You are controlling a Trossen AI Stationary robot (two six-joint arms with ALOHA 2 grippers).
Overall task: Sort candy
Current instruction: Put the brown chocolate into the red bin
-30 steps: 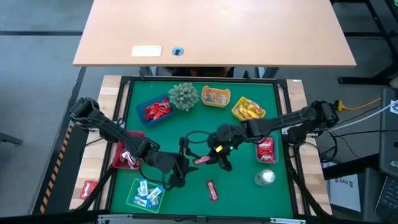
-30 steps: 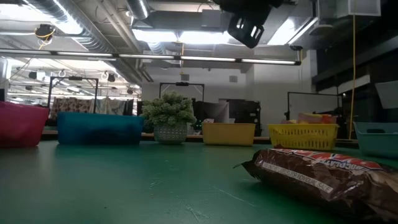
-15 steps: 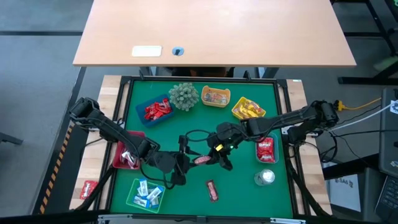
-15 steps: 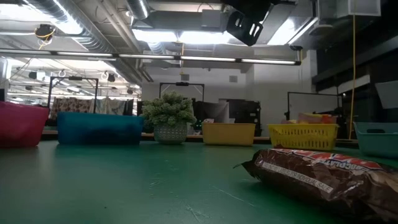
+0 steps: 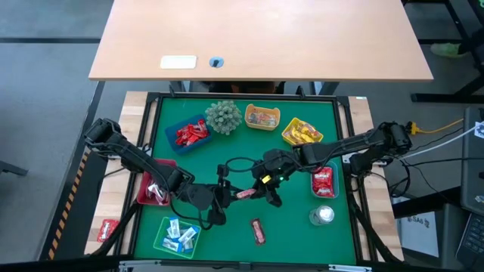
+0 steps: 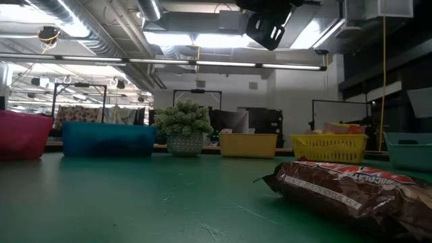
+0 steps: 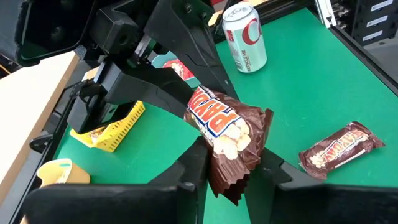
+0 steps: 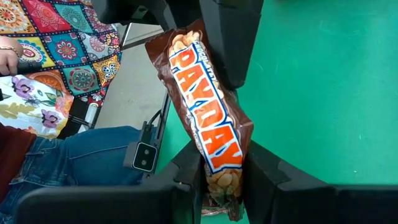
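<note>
Brown candy bar (image 5: 246, 194) at desk (image 5: 333, 106) middle, off surface, gripped at both ends. Left claw (image 5: 221, 198) clamped on one end; right claw (image 5: 265, 190) clamped on other. Second bar (image 5: 258, 231) lies nearer front edge.

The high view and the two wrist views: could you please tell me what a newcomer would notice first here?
First, the PayDay bar held in mid-air above the middle of the green mat, gripped at one end by the left pincer and at the other by the right pincer. Next, a second PayDay bar lying loose on the mat, and a drink can standing near the mat's right edge.
</note>
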